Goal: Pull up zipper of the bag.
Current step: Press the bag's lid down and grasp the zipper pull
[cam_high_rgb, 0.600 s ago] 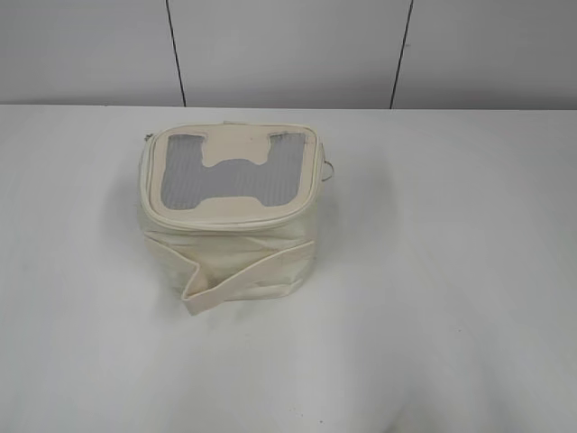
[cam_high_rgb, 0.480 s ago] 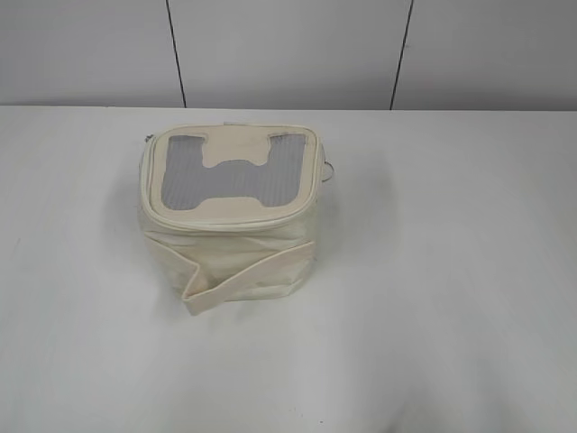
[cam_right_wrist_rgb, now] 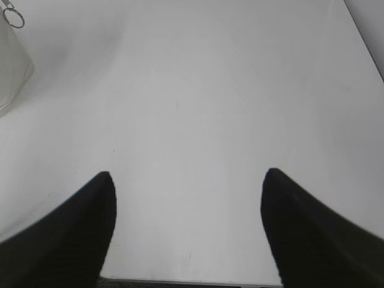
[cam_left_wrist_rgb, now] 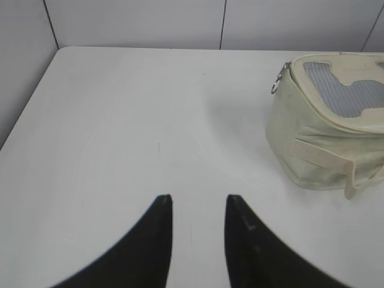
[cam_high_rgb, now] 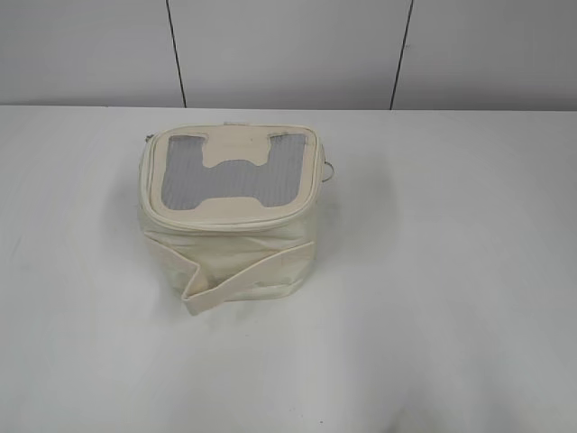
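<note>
The cream-white boxy bag (cam_high_rgb: 230, 244) stands on the white table, left of centre, with its cream top panel (cam_high_rgb: 233, 171) and grey mesh H patch facing up. The thin cream zipper (cam_high_rgb: 225, 222) runs round the top rim. A silver ring pull (cam_high_rgb: 332, 171) hangs at the bag's right side; it also shows in the right wrist view (cam_right_wrist_rgb: 13, 18). Another ring pull (cam_left_wrist_rgb: 276, 85) shows at the bag's (cam_left_wrist_rgb: 327, 129) left corner. A wide strap (cam_high_rgb: 243, 278) crosses the front. My left gripper (cam_left_wrist_rgb: 198, 199) is open and empty, far left of the bag. My right gripper (cam_right_wrist_rgb: 187, 175) is open wide, empty, near the table's front edge.
The white table (cam_high_rgb: 451, 271) ends at a grey panelled wall (cam_high_rgb: 288, 50) behind. Its front edge (cam_right_wrist_rgb: 192, 279) shows just under my right gripper. Neither arm shows in the exterior view.
</note>
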Action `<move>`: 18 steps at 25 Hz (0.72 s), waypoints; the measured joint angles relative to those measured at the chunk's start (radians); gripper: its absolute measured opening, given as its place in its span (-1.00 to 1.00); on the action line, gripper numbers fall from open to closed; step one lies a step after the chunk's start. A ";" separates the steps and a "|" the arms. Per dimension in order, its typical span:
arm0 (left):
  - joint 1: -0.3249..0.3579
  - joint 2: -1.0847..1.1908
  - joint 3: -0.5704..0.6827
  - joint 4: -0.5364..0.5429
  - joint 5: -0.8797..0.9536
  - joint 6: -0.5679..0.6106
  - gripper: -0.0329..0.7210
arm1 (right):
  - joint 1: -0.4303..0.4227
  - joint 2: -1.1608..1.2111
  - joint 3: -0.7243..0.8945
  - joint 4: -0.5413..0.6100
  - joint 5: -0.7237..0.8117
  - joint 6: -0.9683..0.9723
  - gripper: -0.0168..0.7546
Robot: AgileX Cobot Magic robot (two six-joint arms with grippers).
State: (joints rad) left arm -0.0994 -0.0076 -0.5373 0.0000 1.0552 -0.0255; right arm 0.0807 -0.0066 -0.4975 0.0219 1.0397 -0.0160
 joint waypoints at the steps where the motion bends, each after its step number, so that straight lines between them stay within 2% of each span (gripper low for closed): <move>1: 0.000 0.000 0.000 0.000 0.000 0.000 -0.27 | 0.000 0.000 0.000 0.000 0.000 0.000 0.57; 13: 0.000 0.000 0.000 0.000 0.000 0.000 -0.27 | 0.000 0.000 0.000 0.023 0.000 -0.001 0.56; 15: 0.000 0.000 0.000 0.000 0.000 0.000 -0.27 | 0.000 0.017 -0.004 0.067 -0.001 -0.019 0.53; 18: 0.000 0.000 0.000 0.000 0.000 0.000 -0.27 | 0.000 0.132 -0.016 0.209 -0.048 -0.119 0.45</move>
State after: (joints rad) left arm -0.0994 -0.0076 -0.5373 0.0000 1.0552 -0.0255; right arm 0.0807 0.1255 -0.5135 0.2308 0.9914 -0.1350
